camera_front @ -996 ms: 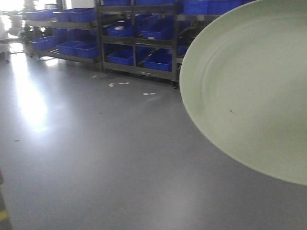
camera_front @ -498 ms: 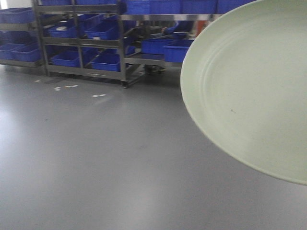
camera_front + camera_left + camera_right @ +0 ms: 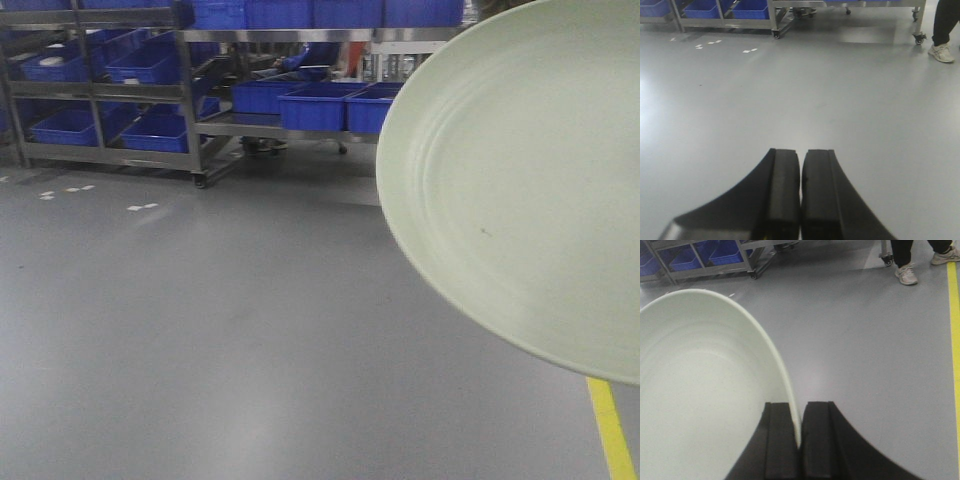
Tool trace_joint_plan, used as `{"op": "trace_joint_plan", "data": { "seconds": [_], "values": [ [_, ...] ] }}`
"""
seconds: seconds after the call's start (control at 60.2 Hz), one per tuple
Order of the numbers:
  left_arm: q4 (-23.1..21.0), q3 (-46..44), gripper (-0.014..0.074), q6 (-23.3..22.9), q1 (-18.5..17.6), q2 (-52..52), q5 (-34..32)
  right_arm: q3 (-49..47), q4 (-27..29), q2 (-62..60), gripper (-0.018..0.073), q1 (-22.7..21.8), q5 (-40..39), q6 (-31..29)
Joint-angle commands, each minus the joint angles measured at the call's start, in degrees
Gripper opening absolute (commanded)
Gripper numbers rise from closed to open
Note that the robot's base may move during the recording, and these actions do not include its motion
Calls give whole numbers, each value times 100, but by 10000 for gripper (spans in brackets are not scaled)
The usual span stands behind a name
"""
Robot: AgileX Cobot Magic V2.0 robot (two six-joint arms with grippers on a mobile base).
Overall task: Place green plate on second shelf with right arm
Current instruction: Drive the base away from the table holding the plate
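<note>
Two arms in view, each w/ a black gripper, only one carrying anything. On the robot's right side, the right gripper [image 3: 800, 412] has its jaws pinched onto the rim of the green plate [image 3: 520, 180]. The thin edge runs down between the two pads, and the rest of the plate spreads across the left of the right wrist view. Plate is up in the air, tilted, hollow side toward the front cam. It fills the right part of that view and is cut off by the frame. Faint rings & a tiny dark speck show inside.

The left gripper [image 3: 801, 160] is empty, jaws pressed together w/ no gap, above the grey floor [image 3: 200, 330].

Metal racks [image 3: 190, 100] w/ blue bins [image 3: 310, 105] stand at the back, well apart from the plate. Some white scraps [image 3: 140, 207] lie on the floor near a rack foot. A yellow line [image 3: 612, 430] runs along the floor at lower right, below the plate's edge. A person [image 3: 941, 30] in dark trousers & white sneakers stands by a wheeled rack leg.
</note>
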Motion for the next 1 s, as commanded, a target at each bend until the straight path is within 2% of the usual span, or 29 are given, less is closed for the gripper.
{"op": "trace_joint_plan", "data": {
  "seconds": [0.0,0.98],
  "values": [
    [10,229,124,5,-29,-122,-415,-188,13,-7,56,-28,-643,-7],
    [10,229,124,5,-29,-122,-415,-188,13,-7,56,-28,-643,-7]
  ]
}}
